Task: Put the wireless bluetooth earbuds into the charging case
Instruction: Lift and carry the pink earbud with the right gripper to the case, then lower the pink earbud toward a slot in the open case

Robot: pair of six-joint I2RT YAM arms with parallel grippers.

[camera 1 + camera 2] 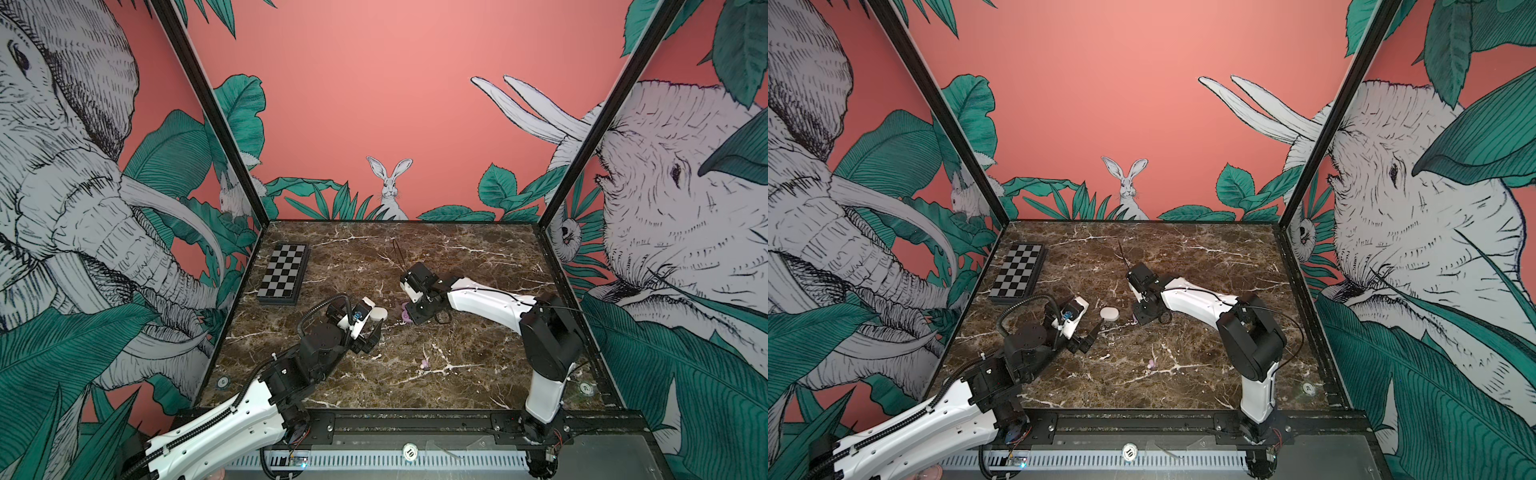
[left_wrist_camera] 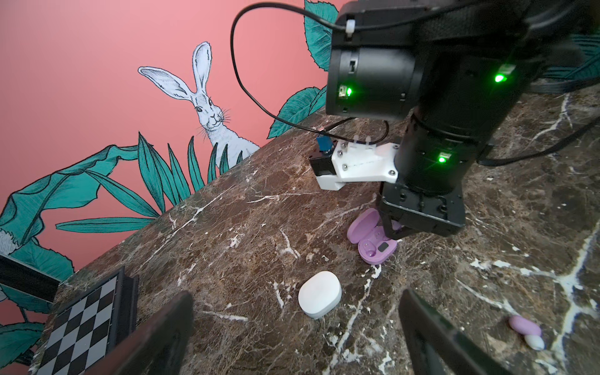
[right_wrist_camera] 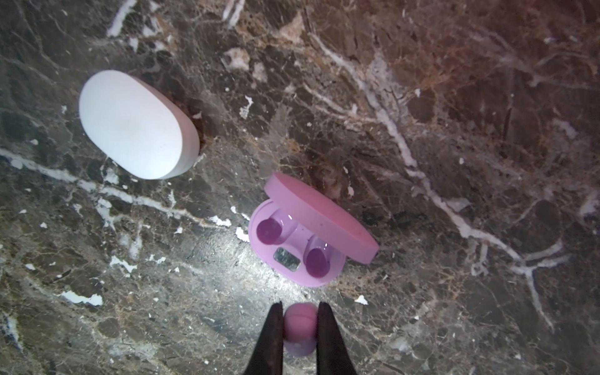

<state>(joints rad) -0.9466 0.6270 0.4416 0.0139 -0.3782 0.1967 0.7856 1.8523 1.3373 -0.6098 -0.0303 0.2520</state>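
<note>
Left hand point(image 2: 295, 297) wide open; right hand point(image 3: 299, 306) pinched closed.

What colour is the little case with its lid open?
The open case is lilac, clearest in the right wrist view.

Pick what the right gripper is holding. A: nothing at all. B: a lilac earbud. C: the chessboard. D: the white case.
B: in the right wrist view the right gripper has its jaws shut on a lilac earbud near the open lilac case, while the white case lies closed and apart from both.
</note>
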